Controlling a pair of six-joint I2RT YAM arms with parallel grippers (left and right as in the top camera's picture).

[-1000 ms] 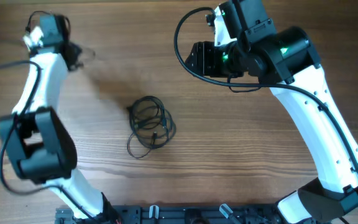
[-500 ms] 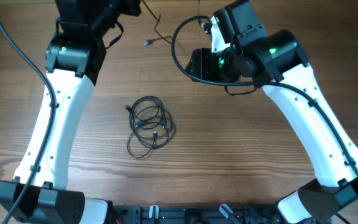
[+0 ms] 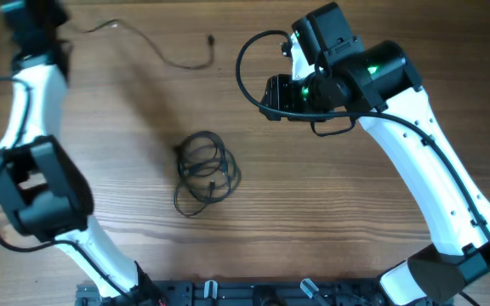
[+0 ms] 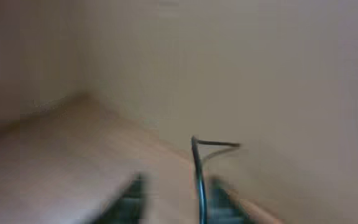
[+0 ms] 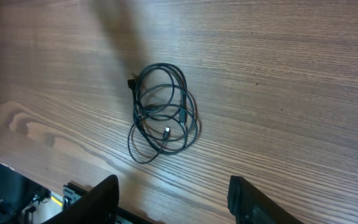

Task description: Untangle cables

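Observation:
A small coiled bundle of thin black cables (image 3: 204,170) lies on the wooden table (image 3: 330,221); the right wrist view shows it too (image 5: 161,112). One loose cable (image 3: 210,39) stretches along the far edge towards my left arm (image 3: 32,76) at the top left. In the blurred left wrist view, that strand (image 4: 197,174) runs between the parted fingers of my left gripper (image 4: 176,190), close to the right one. My right gripper (image 5: 173,186) hangs open above the table right of the bundle, empty, seen from overhead as well (image 3: 270,89).
The right arm (image 3: 432,170) crosses the right half of the table. A black rail (image 3: 228,293) runs along the near edge. Thick arm cabling (image 3: 243,64) loops beside the right wrist.
My left arm has risen and swung further left, dragging the loose cable with it, and its jaws have parted. The right arm and the bundle have barely moved.

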